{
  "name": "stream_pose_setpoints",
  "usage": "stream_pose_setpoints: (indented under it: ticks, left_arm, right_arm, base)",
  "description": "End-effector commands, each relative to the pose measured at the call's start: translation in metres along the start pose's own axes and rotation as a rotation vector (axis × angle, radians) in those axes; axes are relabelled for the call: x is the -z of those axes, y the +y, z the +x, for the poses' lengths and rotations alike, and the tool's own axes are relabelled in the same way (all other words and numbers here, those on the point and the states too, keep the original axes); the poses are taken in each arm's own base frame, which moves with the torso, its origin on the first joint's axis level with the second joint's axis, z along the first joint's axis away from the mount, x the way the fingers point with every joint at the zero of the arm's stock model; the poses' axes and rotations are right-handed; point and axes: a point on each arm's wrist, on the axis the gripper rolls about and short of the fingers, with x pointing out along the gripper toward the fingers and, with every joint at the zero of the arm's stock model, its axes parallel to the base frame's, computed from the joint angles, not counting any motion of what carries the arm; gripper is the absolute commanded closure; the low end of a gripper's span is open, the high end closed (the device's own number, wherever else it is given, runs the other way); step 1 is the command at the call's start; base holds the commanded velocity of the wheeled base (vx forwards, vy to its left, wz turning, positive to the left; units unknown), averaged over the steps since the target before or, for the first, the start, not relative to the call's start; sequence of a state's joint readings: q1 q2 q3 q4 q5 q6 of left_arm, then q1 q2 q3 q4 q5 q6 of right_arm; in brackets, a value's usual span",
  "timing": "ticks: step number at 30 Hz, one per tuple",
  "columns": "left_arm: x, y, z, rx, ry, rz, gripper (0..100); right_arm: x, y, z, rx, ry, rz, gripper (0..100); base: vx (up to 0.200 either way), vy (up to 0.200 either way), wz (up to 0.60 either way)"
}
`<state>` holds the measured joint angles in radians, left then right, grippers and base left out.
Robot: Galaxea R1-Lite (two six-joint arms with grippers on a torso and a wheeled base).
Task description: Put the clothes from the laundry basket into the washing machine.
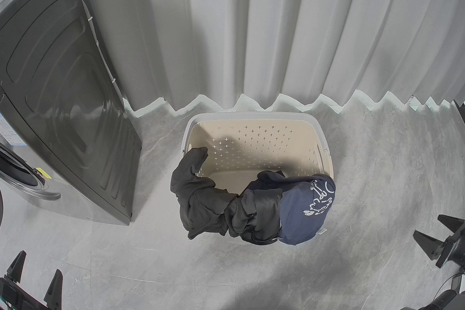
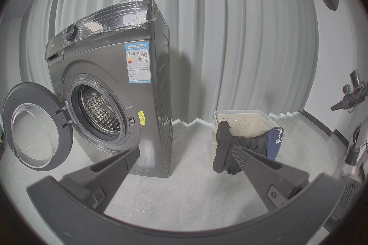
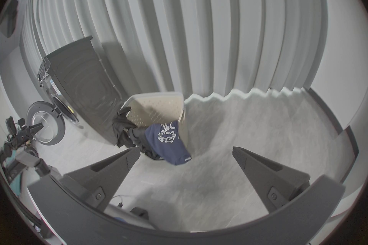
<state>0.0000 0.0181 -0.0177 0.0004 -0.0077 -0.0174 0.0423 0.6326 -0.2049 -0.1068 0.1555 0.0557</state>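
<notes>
The beige perforated plastic laundry basket point(image 1: 252, 118) is standing on the grey stone-look floor point(image 1: 378, 190), in front of the white pleated curtain point(image 1: 271, 20). The dark grey front-loading washing machine point(image 2: 115, 66) is standing near the basket, on the robot's left, with a strip of floor between them.

**Clothes.** A bundle of dark grey cloth point(image 1: 203, 199) is hanging over the basket's near rim at the left corner and trailing down the outside wall. Whether it is one garment or two cannot be told. Touching it, a navy blue garment with a white print point(image 1: 302, 214) is draping over the same rim at the right. The visible part of the basket's inside is showing bare plastic.

**Machine.** The round door point(image 2: 36, 127) is standing swung wide open. The visible part of the steel drum point(image 2: 100, 113) is showing no clothing.

**Grippers.** The left gripper point(image 1: 38, 272) is hanging low at the robot's left, well apart from the basket, with its jaws spread wide and holding nothing. The right gripper point(image 1: 433, 231) is sitting at the robot's right, also well apart from the basket, spread wide and holding nothing.

**Progress.** The task is judged to be at its start: no garment is showing in the drum, and both pieces are waiting on the basket rim. Every pick and transfer is left to do.
</notes>
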Motion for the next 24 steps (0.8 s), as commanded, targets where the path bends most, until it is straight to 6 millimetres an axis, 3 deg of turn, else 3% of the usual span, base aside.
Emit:
stream_pose_setpoints:
  ticks: [1,24]
  left_arm:
    - [0.005,0.000,0.000,0.000,0.004,-0.003,0]
    - [0.005,0.000,0.000,-0.009,0.002,-0.019,0]
  right_arm:
    - [-0.001,0.000,0.044,-0.088,0.230,0.032,0]
    - [-0.007,0.024,0.140,-0.176,0.497,0.115,0]
  base:
    - [0.000,0.000,0.00]
    - [0.000,0.000,0.00]
